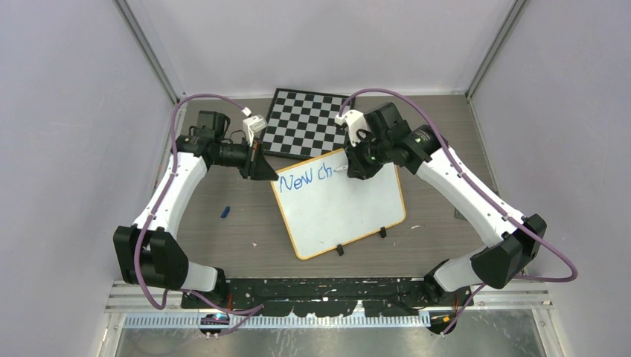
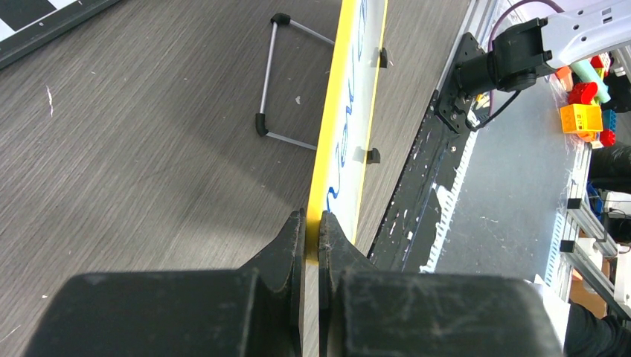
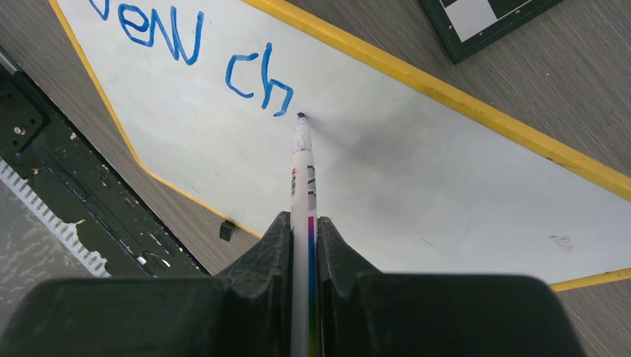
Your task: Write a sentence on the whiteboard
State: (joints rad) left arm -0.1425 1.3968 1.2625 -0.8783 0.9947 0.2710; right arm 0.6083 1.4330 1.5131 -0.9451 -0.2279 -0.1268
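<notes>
Grey table [image 1: 223, 242]: whiteboard [image 1: 344, 212], chessboard [image 1: 305, 123], blue cap [image 1: 225, 212].

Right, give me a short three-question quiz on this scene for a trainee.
1. True or false: the left end effector is shut on the whiteboard's rim.
2. The right end effector holds: A) a marker, B) an eraser, C) a chess piece.
3. Fill in: the blue writing reads "New __".
Key: 1 true; 2 A; 3 ch.
</notes>
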